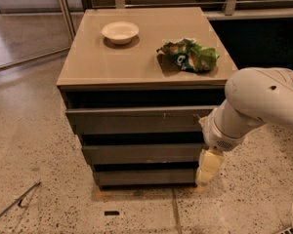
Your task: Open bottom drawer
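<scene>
A grey-brown cabinet [146,65] holds three handleless drawers stacked one above another. The bottom drawer [144,177] is the lowest and narrowest-looking, with a flat plain face, sitting just above the floor. My gripper [205,175] hangs from the white arm [256,106] at the right end of the bottom drawer's face, pointing down. I cannot tell whether it touches the drawer.
A white bowl [120,31] and a crumpled green chip bag [189,55] lie on the cabinet top. The top drawer [136,120] and middle drawer [141,153] sit above the bottom one. A thin metal rod [14,203] lies on the speckled floor at the left.
</scene>
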Controlling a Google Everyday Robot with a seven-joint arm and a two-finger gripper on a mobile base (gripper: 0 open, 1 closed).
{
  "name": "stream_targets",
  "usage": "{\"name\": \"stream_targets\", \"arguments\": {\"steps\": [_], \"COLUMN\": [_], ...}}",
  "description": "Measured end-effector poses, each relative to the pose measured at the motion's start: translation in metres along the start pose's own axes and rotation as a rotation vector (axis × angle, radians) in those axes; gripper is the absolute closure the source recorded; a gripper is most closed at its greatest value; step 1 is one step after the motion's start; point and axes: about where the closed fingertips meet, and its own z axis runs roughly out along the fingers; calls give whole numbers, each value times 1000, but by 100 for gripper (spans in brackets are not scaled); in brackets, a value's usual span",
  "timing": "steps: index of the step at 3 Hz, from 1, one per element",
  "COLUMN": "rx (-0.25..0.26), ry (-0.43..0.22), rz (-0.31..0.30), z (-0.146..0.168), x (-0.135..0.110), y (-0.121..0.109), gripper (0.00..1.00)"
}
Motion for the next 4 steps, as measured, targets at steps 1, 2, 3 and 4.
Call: {"name": "stream_targets", "arguments": {"steps": [1, 2, 3, 4], "rx": [10, -22, -34, -111], "ry": [8, 14, -27, -43], "rz": [6, 29, 35, 62], "z": [37, 127, 206, 249], "x": [15, 55, 77, 84], "y": [3, 22, 12, 34], "gripper": [0, 0, 0, 0]}}
